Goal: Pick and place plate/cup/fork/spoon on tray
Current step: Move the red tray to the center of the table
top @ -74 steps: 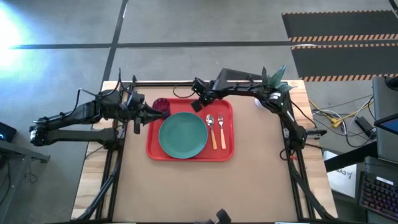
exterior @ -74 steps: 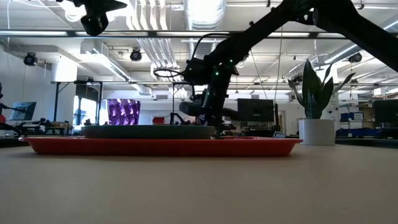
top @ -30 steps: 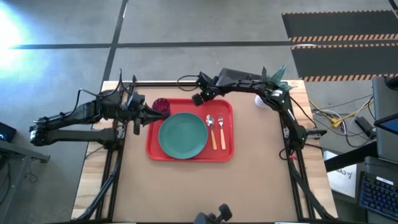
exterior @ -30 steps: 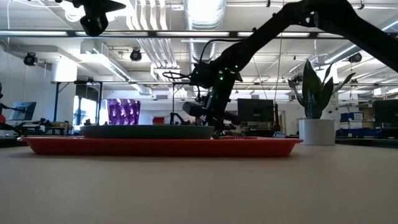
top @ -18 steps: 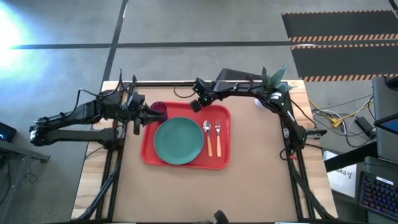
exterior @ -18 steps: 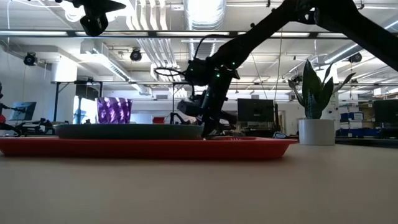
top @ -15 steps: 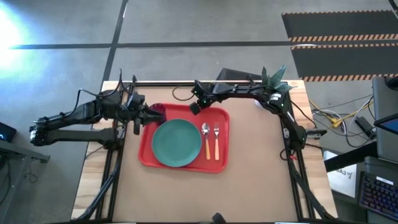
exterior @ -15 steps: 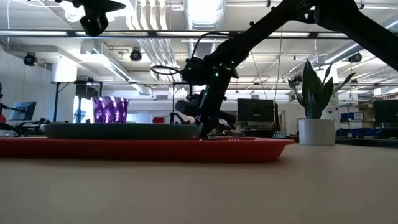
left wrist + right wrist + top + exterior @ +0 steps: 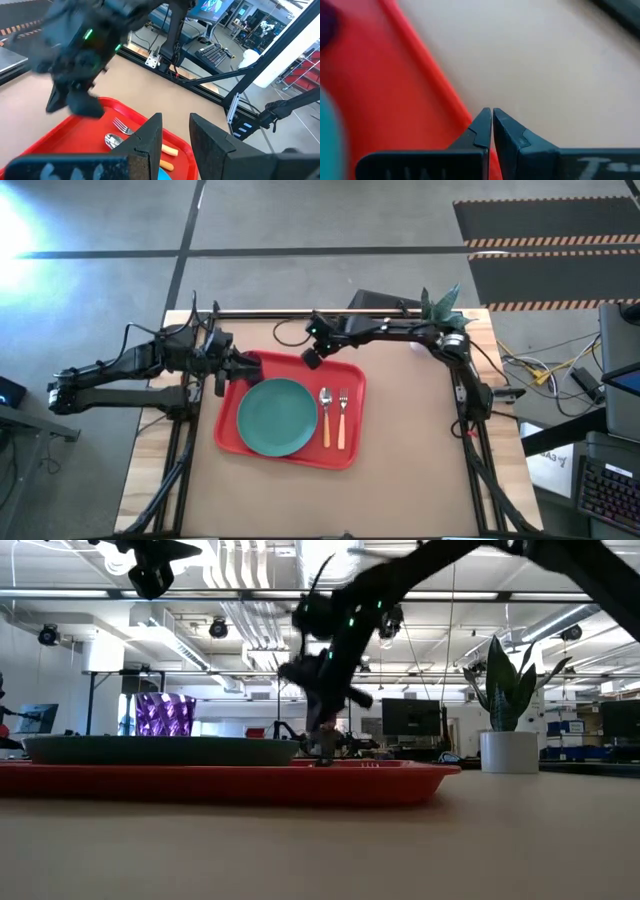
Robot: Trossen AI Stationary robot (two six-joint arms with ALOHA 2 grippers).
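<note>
High view has the red tray (image 9: 292,451) sitting skewed on the counter (image 9: 400,480), with both end effectors up at its far edge. The right end effector (image 9: 311,360) is at the tray's far rim near the middle, and in the right wrist view its fingers (image 9: 481,131) are pinched nearly together right at the red rim, so it looks clamped on the tray edge. The teal-green plate (image 9: 273,416) lies flat on the tray, just toward the near side of that end effector. The spoon (image 9: 324,414) and fork (image 9: 341,418) lie side by side just beside the plate, heads pointing toward the far edge.

The left end effector (image 9: 236,365) is at the tray's far left corner. Its fingers (image 9: 150,141) show a narrow gap in the left wrist view, so it's slightly open and holding nothing. The purple cup (image 9: 165,714) stands on the tray right by it; in the low view it pokes up behind the plate. A potted plant (image 9: 441,308) sits at the counter's far right corner, well apart from the tray.
</note>
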